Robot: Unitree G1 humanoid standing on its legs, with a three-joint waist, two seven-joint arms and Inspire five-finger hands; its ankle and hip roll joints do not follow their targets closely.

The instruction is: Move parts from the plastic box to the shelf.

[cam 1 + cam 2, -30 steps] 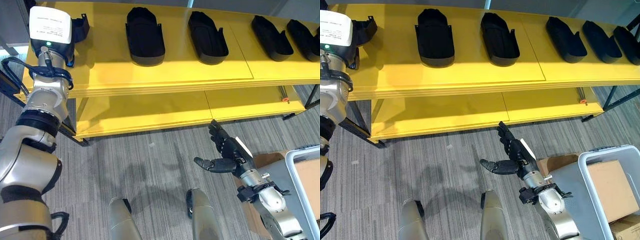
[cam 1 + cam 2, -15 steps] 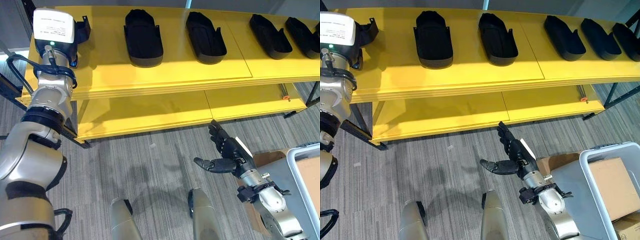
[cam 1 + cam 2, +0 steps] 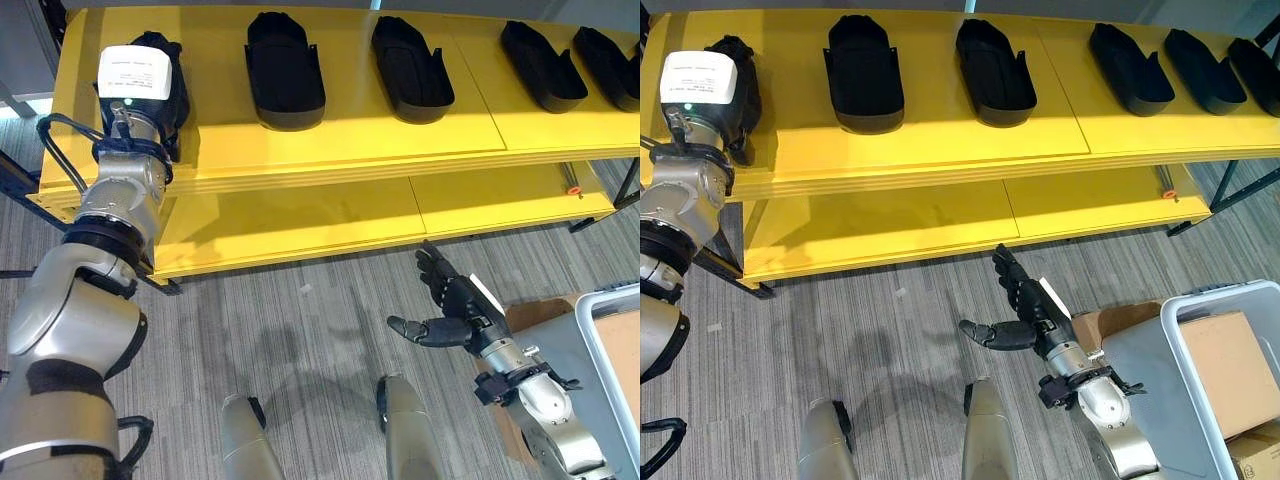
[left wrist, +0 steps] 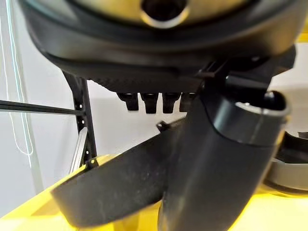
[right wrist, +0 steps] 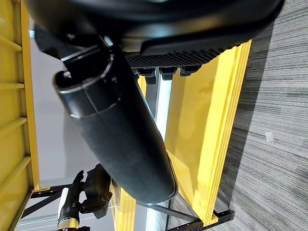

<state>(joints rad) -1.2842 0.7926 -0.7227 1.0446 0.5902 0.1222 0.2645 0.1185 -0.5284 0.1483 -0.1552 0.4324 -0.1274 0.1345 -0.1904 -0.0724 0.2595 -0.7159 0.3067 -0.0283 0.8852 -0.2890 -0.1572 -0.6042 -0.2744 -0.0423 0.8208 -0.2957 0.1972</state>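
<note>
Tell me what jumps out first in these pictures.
A bright yellow shelf dominates, with black parts lined along its top level. The left hand is at another black part at the shelf's left end, while the right hand hangs open over grey carpet.

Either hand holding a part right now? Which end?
Right hand is open and empty over the floor. Left hand is at a black part on the top shelf; whether it grips it, and where, cannot be told.
</note>
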